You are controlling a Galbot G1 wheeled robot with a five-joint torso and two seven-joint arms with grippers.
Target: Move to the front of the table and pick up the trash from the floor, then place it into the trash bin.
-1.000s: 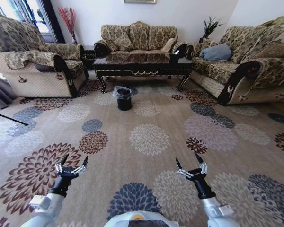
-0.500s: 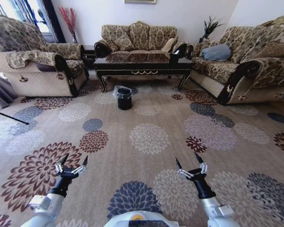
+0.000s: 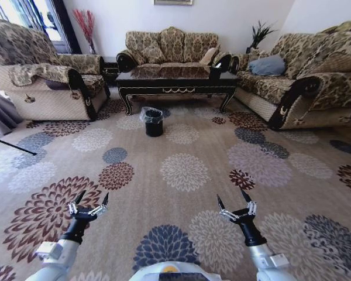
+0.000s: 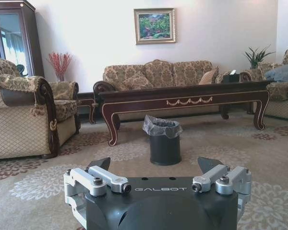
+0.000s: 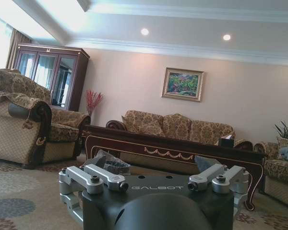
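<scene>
I hold both arms low in front of my body, reaching forward side by side. My left gripper (image 3: 89,201) has its fingers spread wide and holds nothing. My right gripper (image 3: 234,200) is spread the same way, also holding nothing.

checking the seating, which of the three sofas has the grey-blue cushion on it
The sofa on the robot's right: a grey-blue cushion lies on its seat. The back sofa and left sofa carry none.
</scene>
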